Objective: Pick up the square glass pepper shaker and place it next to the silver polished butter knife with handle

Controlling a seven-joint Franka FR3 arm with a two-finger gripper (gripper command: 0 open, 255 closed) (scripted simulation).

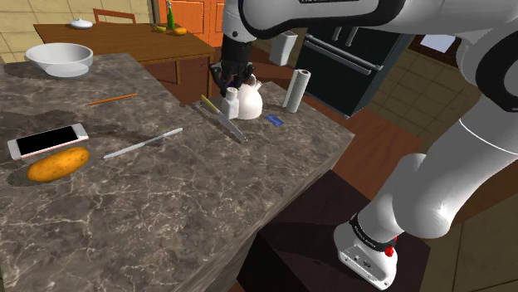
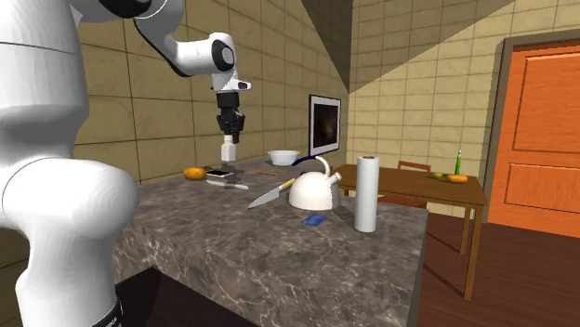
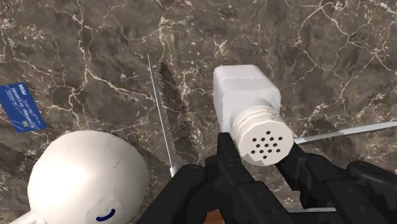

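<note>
Black fingers (image 3: 230,167) of the gripper (image 3: 262,150) are clenched on the pepper shaker (image 3: 245,95), clasping it at its round, perforated cap. Its white square body points down at the counter (image 1: 166,216). In the second exterior view the shaker hangs clear of the surface, off the stone.

Below and beside it stands a white kettle (image 1: 251,99). A kitchen knife (image 1: 222,119) lies just next to the kettle, and a small blue card (image 1: 276,120) lies on the kettle's other side. A roll of paper towel (image 1: 296,90) stands upright near the counter's edge.

The butter knife (image 1: 143,143) lies flat, well apart from the shaker toward the shoulder view's left. A phone (image 1: 47,141) and a potato (image 1: 57,164) lie beyond it. A thin orange stick (image 1: 113,99) and a white bowl (image 1: 59,59) sit further back.

The counter is dark stone with pale veins, like marble. Around it the room has tan tiled walls (image 2: 112,93), a reddish wooden floor (image 2: 507,279) and an orange door (image 2: 544,139). A wooden dining table (image 2: 437,184) stands beyond the counter, a black fridge (image 1: 349,62) is off to one side, and a dark framed panel (image 2: 324,124) hangs on the wall.
</note>
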